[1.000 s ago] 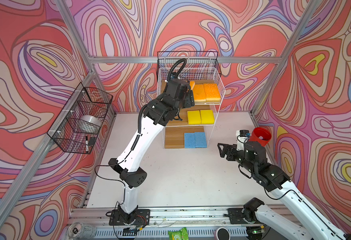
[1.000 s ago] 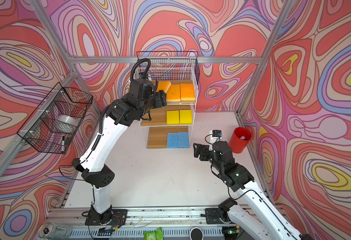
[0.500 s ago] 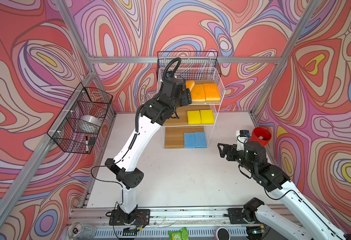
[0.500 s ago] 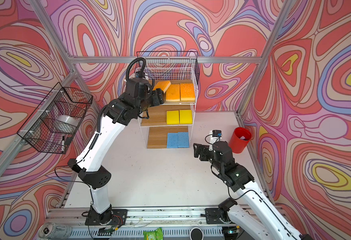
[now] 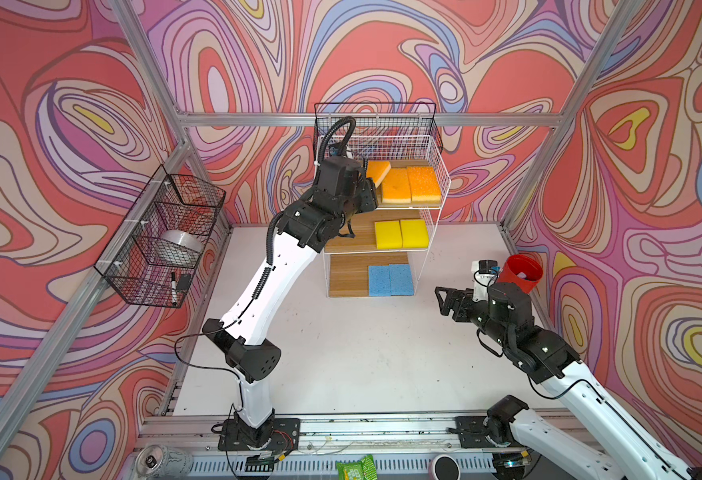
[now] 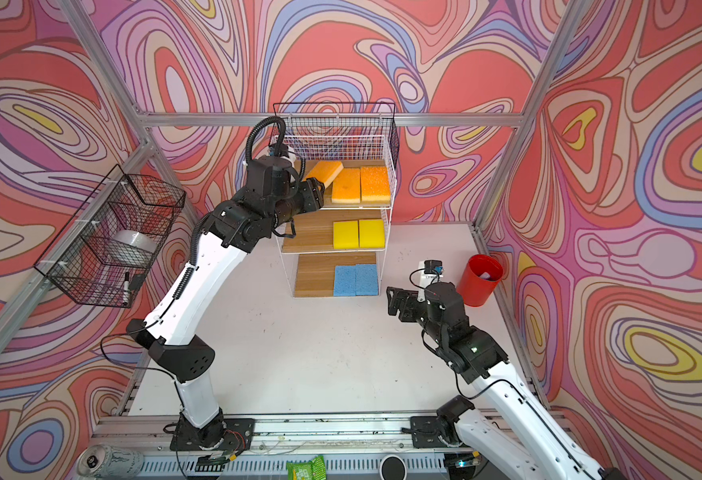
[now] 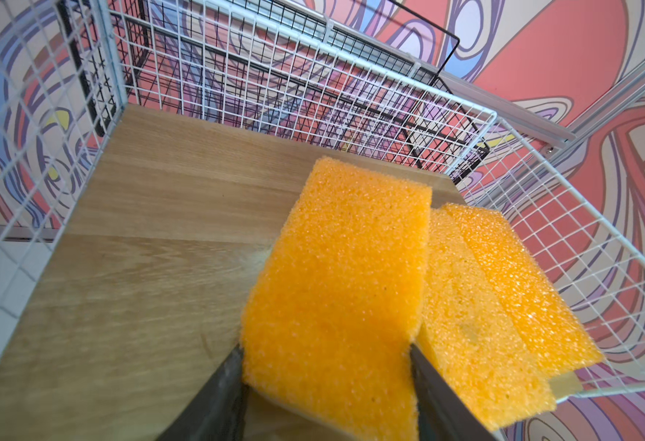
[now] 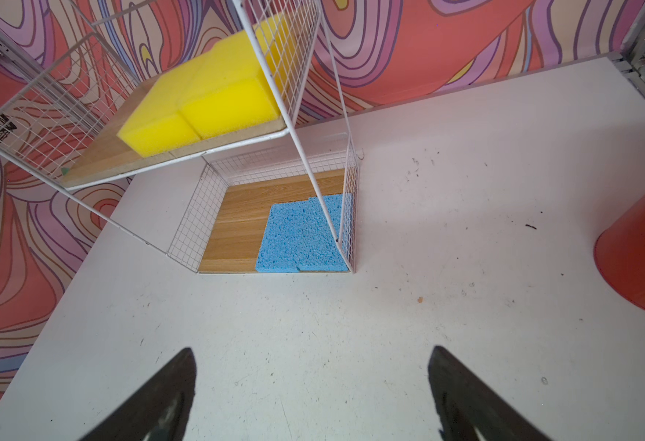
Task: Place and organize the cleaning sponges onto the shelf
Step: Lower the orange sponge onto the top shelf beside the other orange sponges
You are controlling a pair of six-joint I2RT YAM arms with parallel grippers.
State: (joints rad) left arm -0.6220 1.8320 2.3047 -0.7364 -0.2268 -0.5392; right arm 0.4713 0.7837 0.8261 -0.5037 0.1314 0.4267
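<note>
On shelf top tier, left gripper clamps third orange sponge; right gripper wide, empty.
Risk: it's crooked, overlapping neighbour sponge; release now cld leave it tilted.

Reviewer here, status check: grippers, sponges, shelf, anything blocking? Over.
Left gripper part open around tilted orange sponge, top shelf tier. Its edge overlaps the neighbouring orange sponge. Right gripper open, empty, over table.

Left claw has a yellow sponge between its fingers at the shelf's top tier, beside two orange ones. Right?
No. The sponge between the left claw's fingers is orange, not yellow; the left wrist view shows it. The rest stands: it is at the shelf's top tier, beside two orange sponges.
</note>
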